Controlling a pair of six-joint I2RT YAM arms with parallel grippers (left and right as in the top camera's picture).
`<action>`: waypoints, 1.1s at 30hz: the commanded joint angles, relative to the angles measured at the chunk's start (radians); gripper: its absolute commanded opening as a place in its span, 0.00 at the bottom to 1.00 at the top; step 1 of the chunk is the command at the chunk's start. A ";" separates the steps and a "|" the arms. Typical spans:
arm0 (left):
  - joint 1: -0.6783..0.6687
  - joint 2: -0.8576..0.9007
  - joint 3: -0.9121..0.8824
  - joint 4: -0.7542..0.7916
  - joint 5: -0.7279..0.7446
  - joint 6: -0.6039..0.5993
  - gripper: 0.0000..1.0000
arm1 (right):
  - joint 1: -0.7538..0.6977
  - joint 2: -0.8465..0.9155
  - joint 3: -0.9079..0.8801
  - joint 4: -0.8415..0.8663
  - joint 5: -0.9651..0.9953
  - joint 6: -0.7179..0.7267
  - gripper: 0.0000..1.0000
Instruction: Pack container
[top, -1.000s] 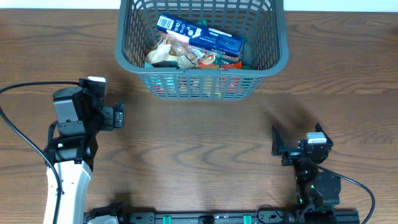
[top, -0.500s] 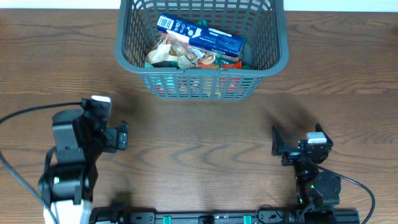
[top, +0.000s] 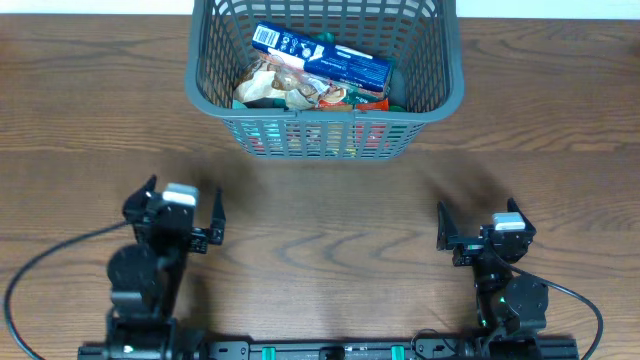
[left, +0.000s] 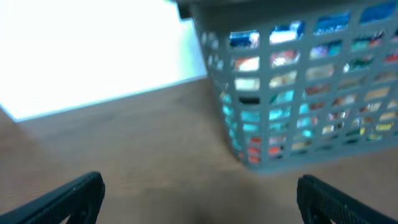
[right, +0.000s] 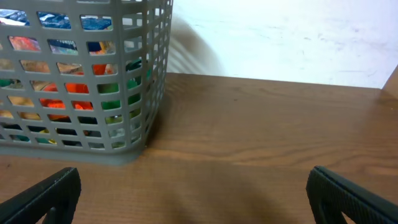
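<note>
**Brown wood-grain table, one grey basket standing on it**

The table (top: 320, 240) runs its grain crosswise beneath the left gripper (top: 184, 195) and the right gripper (top: 478, 215). The container (top: 322, 114) stands flat on the wood ahead of both grippers and well apart from them, forward-right of the left one and forward-left of the right one. A black cable (top: 40, 268) curves over the wood behind the left gripper, on its outer side.

Bright, even light; soft shadows; container (left: 286, 163) blurred in left wrist view.
</note>
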 joint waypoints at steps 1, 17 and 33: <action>-0.025 -0.089 -0.119 0.121 0.004 -0.006 0.99 | 0.010 -0.009 -0.007 0.000 0.006 -0.012 0.99; -0.037 -0.309 -0.262 0.076 -0.007 -0.028 0.99 | 0.010 -0.009 -0.007 0.000 0.006 -0.012 0.99; -0.037 -0.352 -0.262 -0.056 -0.007 -0.035 0.99 | 0.010 -0.009 -0.007 0.000 0.006 -0.012 0.99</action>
